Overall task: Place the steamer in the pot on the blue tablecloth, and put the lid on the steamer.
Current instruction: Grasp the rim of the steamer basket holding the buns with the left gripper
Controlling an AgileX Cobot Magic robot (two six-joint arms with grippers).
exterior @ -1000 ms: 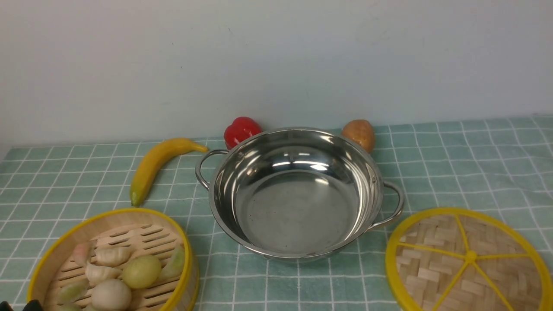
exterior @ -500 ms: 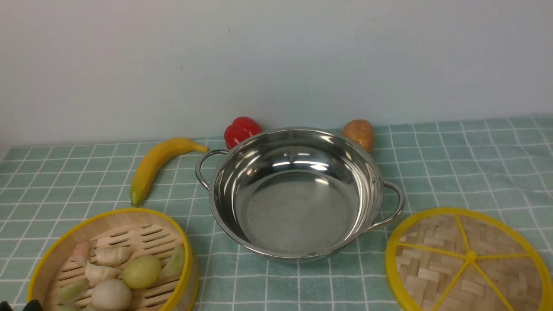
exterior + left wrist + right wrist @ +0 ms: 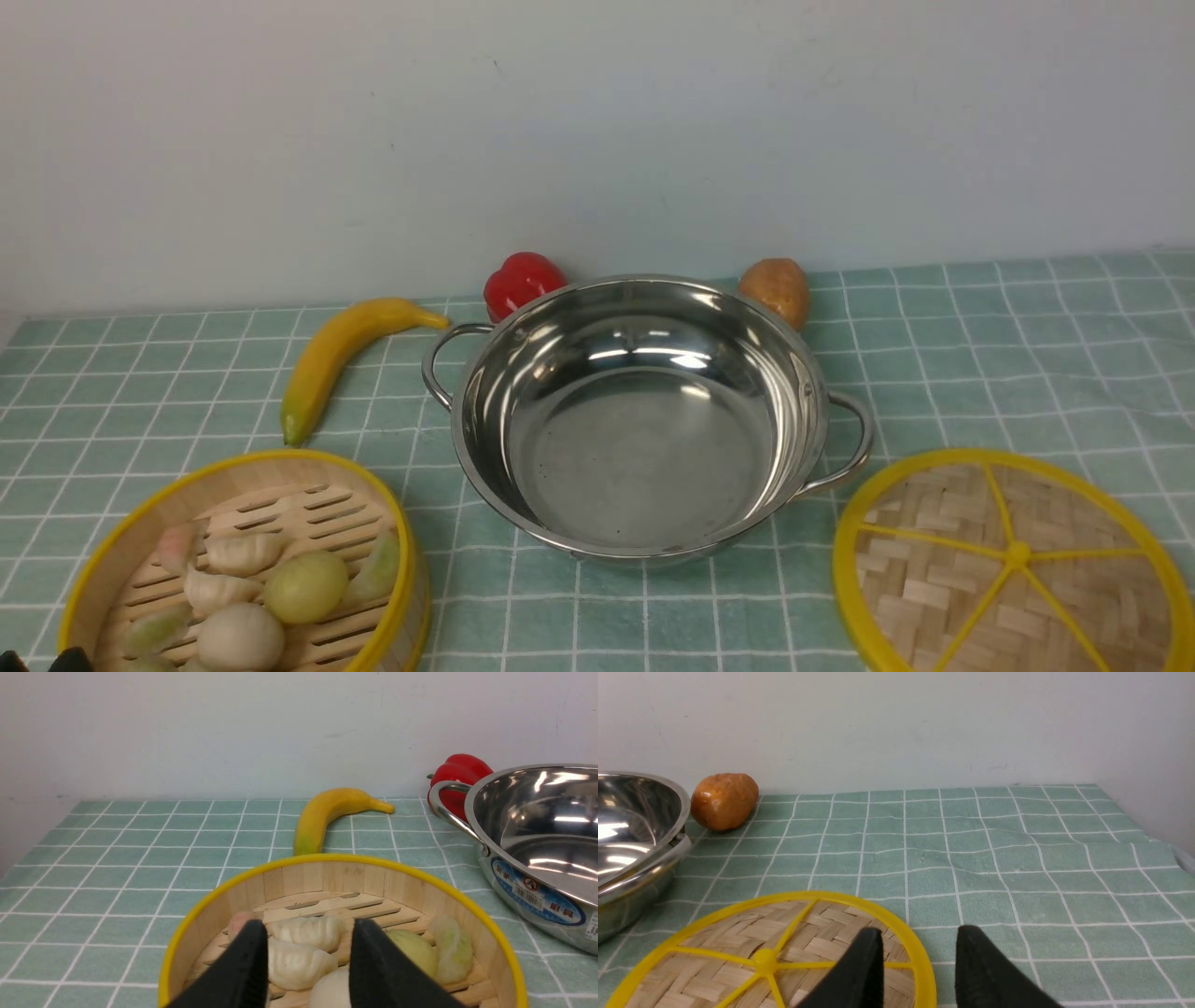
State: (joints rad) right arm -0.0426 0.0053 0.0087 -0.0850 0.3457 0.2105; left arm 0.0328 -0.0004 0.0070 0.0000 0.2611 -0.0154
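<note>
The steamer [image 3: 280,455], a yellow-rimmed bamboo basket with several dumplings and buns, stands at the front left of the blue tablecloth [image 3: 980,355]. The empty steel pot [image 3: 644,448] stands in the middle. The lid [image 3: 1013,560] lies flat at the front right, spokes up. In the left wrist view my left gripper [image 3: 309,924] is open and empty, its fingers over the near part of the steamer [image 3: 327,877], with the pot [image 3: 537,826] beside it. In the right wrist view my right gripper [image 3: 920,929] is open and empty, straddling the edge of the lid [image 3: 775,952].
A banana [image 3: 345,355] lies behind the steamer. A red pepper [image 3: 521,280] and a brown potato [image 3: 775,287] sit behind the pot against the white wall. The cloth is wrinkled at the right end [image 3: 1148,844].
</note>
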